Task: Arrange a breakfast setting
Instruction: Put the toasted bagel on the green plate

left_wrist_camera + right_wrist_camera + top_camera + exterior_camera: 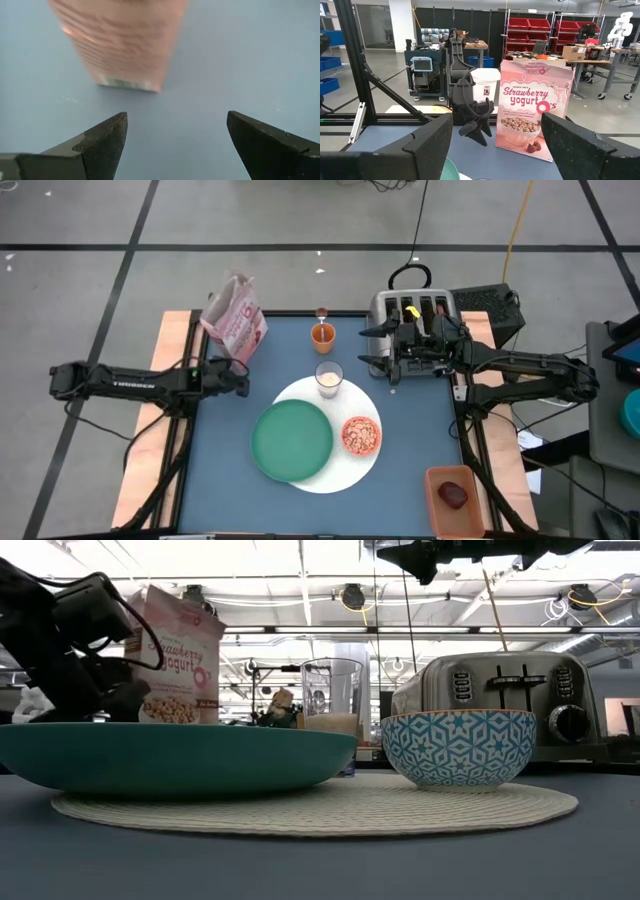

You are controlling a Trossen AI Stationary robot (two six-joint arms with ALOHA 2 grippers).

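Note:
The pink cereal bag (233, 323) stands upright on its base at the table's far left. My left gripper (242, 382) is open just near of it, slanting down, nothing between its fingers (176, 120). The green plate (291, 440) and the small bowl of cereal (361, 436) rest on the large white round placemat (335, 476) at the table's middle. The glass of milk (329, 377) stands at that placemat's far rim, and the orange cup (322, 333) is beyond it. My right gripper (375, 352) is open, raised and level in front of the toaster, pointing toward the bag (535, 117).
The silver four-slot toaster (410, 315) stands at the far right, under my right arm. An orange tray (455, 498) with a dark red thing lies on the table's near right corner. Bare blue tabletop (225, 480) lies near left of the plate.

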